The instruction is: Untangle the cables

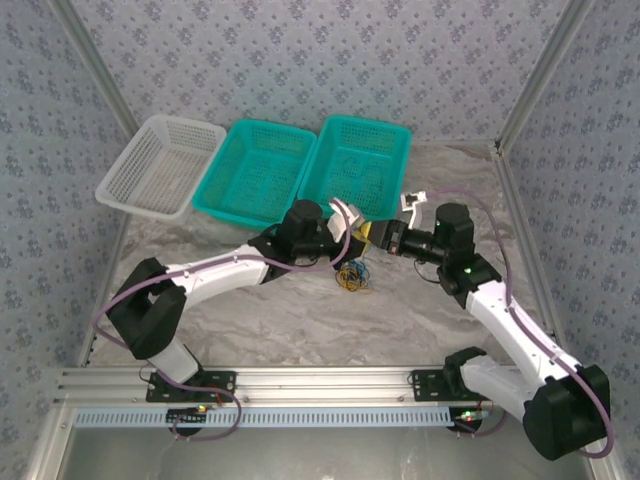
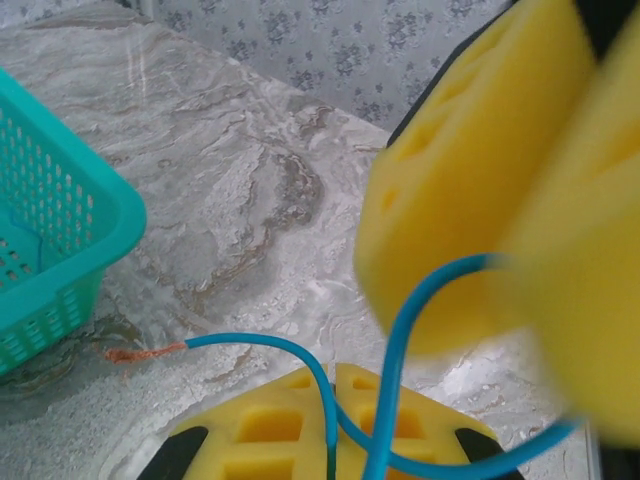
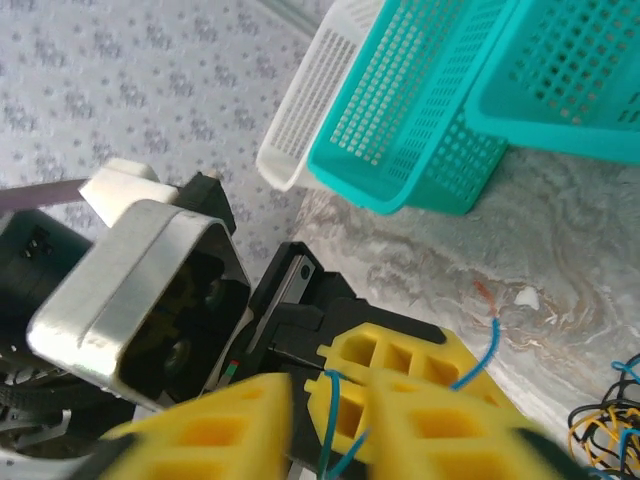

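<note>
As seen from above, three baskets along the far side of the table [image 1: 400, 320]: one white basket [image 1: 150, 170], one middle teal basket [image 1: 255, 170], one right teal basket [image 1: 365, 160]. Two grippers almost touching, beside one small knot of cables [image 1: 352, 275] lying on the table. Left gripper [image 2: 505, 265] clamped on one blue cable [image 2: 395, 340]; right gripper [image 3: 330, 400] slack, pads parted around that strand.

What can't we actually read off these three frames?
- Top view: the cable knot and the spot where left gripper and right gripper meet are too small to resolve.
- Left wrist view: blurred yellow pads, close to the lens, cover where the blue cable runs on.
- Right wrist view: the cable knot is cut off by the bottom-right corner.
</note>
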